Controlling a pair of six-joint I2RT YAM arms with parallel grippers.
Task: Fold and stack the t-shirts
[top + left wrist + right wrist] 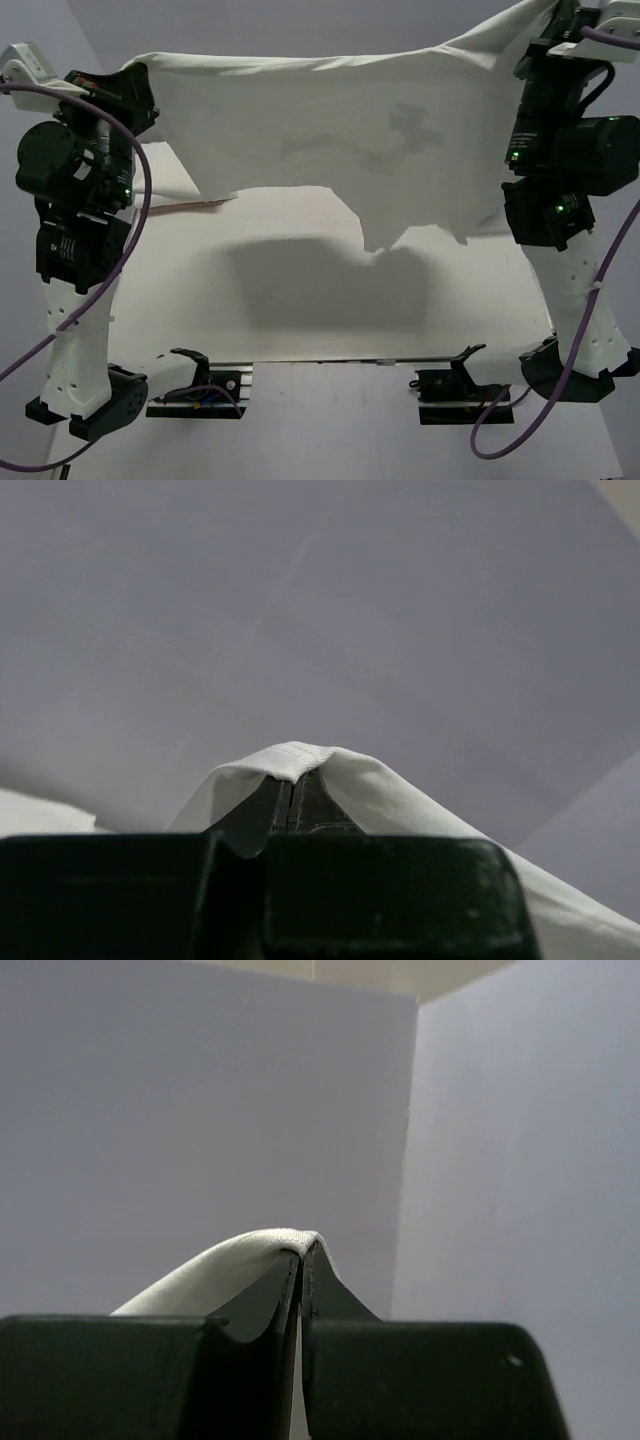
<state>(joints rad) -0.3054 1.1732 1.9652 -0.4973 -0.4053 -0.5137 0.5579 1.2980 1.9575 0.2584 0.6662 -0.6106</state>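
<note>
A white t-shirt (330, 130) hangs stretched in the air between both raised arms, a faint grey print showing through its cloth. Its lower edge dangles well above the white table (250, 300) and casts a shadow there. My left gripper (140, 80) is shut on the shirt's left end. In the left wrist view the hemmed edge (295, 760) folds over the closed fingertips of that gripper (289, 783). My right gripper (560, 15) is shut on the right end, higher up. In the right wrist view the cloth (230, 1265) drapes over that gripper (303, 1252).
A thin reddish strip (195, 205) lies on the table under the shirt's left part. Two black arm bases (200, 385) (455, 380) sit at the near table edge. Plain grey walls stand behind.
</note>
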